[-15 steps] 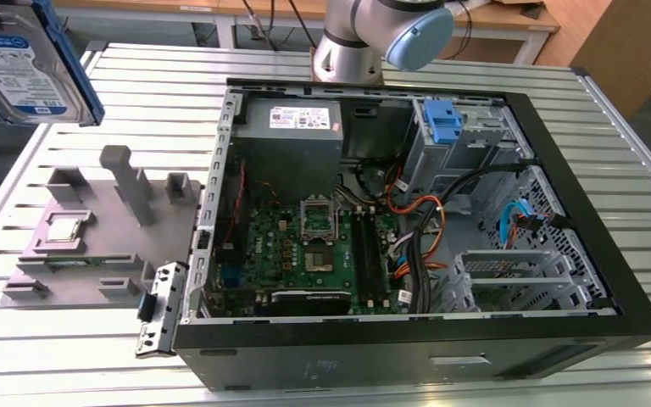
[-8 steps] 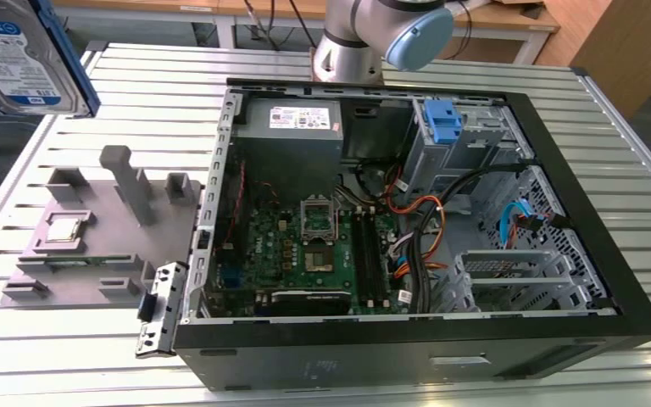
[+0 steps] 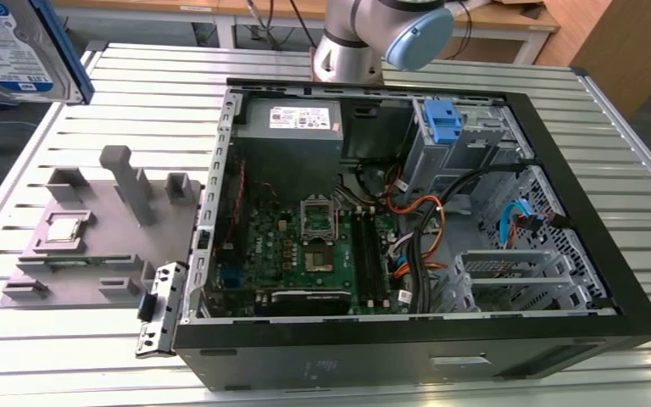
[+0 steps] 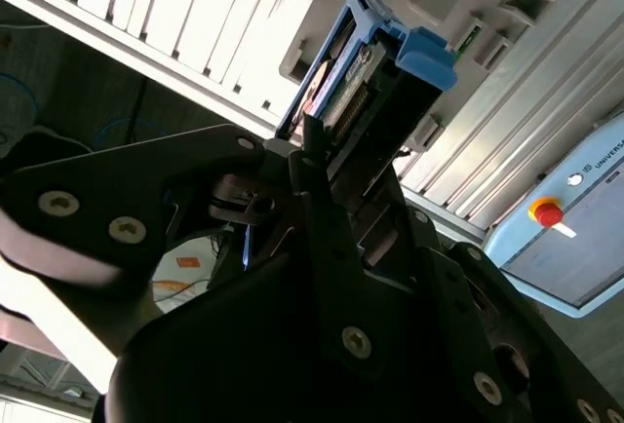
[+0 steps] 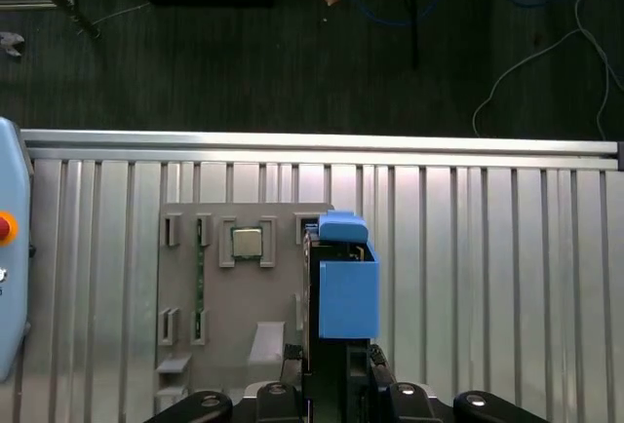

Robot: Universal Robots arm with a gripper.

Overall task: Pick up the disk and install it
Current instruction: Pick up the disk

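Note:
The disk (image 3: 14, 47) hangs in the air at the exterior view's top left, its white-and-blue label facing the camera and its blue carrier frame along one edge. In both wrist views my gripper (image 4: 317, 155) (image 5: 336, 365) is shut on the disk (image 4: 351, 82), whose blue carrier (image 5: 346, 287) sticks out past the fingers. The disk is held high above the grey parts fixture (image 5: 244, 296) on the slatted table (image 5: 487, 248). The open computer case (image 3: 597, 212) lies flat further toward the exterior view's right, and a blue-tabbed drive bay (image 3: 444, 123) sits at its far end.
The grey fixture (image 3: 88, 246) carries a processor chip (image 3: 63, 229) and several upright posts. A loose metal bracket (image 3: 158, 305) leans by the case's corner. The arm's base (image 3: 359, 38) stands behind the case. A pendant with a red button (image 4: 548, 213) lies on the table's edge.

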